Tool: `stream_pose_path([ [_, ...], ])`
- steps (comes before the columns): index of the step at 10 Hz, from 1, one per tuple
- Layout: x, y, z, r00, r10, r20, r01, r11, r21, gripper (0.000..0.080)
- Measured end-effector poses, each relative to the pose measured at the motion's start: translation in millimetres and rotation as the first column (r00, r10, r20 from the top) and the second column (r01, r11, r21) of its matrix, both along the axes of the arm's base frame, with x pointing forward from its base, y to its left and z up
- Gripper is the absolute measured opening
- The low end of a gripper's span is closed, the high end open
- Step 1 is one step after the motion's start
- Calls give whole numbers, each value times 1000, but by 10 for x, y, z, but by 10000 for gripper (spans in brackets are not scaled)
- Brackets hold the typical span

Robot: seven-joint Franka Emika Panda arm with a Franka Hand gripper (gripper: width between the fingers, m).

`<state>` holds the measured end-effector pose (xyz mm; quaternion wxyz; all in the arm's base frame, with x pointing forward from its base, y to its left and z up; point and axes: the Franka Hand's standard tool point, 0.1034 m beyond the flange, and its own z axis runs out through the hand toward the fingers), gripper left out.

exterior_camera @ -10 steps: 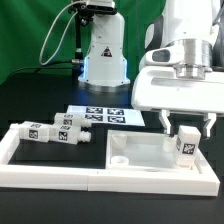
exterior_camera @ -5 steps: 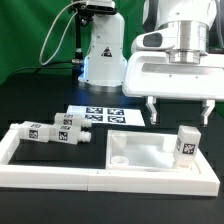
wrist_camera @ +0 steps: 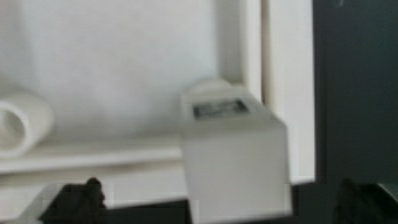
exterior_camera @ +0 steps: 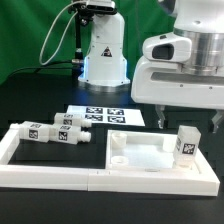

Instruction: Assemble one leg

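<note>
One leg [exterior_camera: 186,143], a small white block with a black-and-white tag on its side, stands upright on the right end of the large white panel with a raised rim [exterior_camera: 140,152]. My gripper [exterior_camera: 186,119] hangs above it, open and empty, its fingertips apart on either side and clear of the leg's top. In the wrist view the leg [wrist_camera: 233,135] rises between the two dark fingertips [wrist_camera: 82,198] of the gripper [wrist_camera: 217,200], untouched. Three more legs [exterior_camera: 62,136] lie on their sides at the exterior view's left.
A white rimmed frame [exterior_camera: 40,172] runs along the front and left of the table. The marker board [exterior_camera: 100,115] lies behind the parts. The robot base [exterior_camera: 103,52] stands at the back. A short round post on the panel [wrist_camera: 18,122] shows beside the leg.
My gripper has risen from around the upright leg. The leg stays standing on the panel.
</note>
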<state>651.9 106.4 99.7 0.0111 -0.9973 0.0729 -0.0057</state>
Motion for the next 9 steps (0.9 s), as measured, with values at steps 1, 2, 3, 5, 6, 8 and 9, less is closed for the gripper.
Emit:
stream_pose_path([
  [1, -12, 8, -53, 1000, 4, 7, -4, 1000, -4, 649],
  [2, -21, -4, -144, 1000, 5, 9, -5, 1000, -12, 649],
  [3, -22, 11, -176, 1000, -13, 12, 14, 1000, -15, 649],
  [5, -20, -1, -175, 999, -42, 11, 42, 999, -15, 480],
  [6, -20, 0, -176, 997, -81, 11, 82, 997, -13, 480],
  [8, -20, 0, -176, 975, -222, 10, 222, 975, -10, 314],
  [9, -20, 1, -176, 962, -275, 9, 275, 962, -8, 286],
])
